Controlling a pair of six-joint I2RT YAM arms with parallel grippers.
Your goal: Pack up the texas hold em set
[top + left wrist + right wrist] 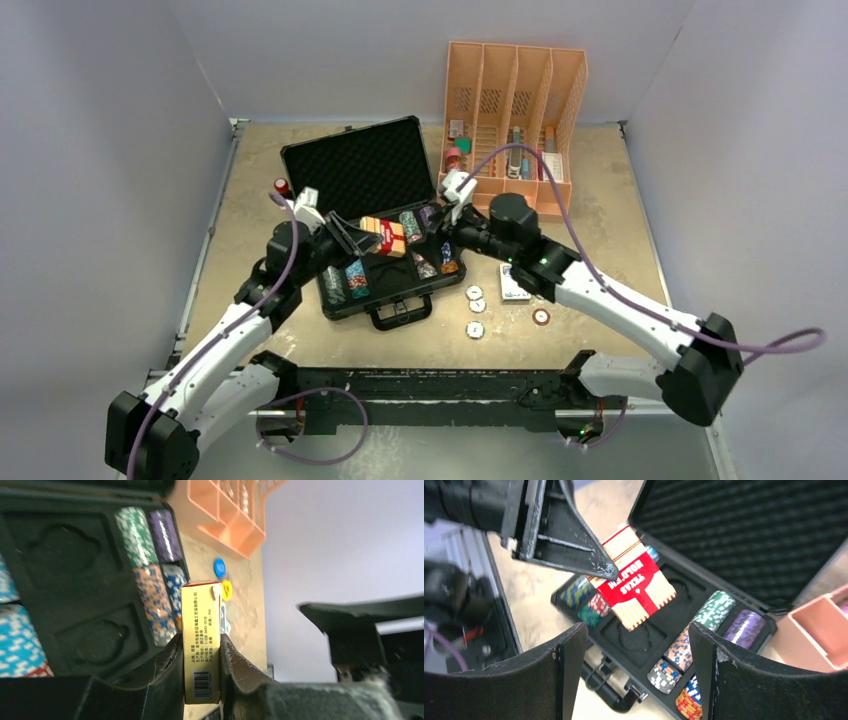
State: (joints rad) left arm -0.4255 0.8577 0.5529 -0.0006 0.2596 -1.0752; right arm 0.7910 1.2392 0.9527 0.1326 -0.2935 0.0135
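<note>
NEAR, dealer buttons (475, 311), second deck (514, 286): lie loose on table just right of briefcase (355, 170), unpacked | MID, left gripper (201, 647): clamps card deck (201, 615) by its broad faces, tilted above empty foam recess (95, 640), likely for lowering in | FAR, right gripper (636, 630): gapes empty over chip stacks (716, 610), seemingly ready to steady

An orange organizer (497, 75) holding small items stands at the table's (620, 230) far edge; a red-topped cylinder (282, 186) stands toward the left.
</note>
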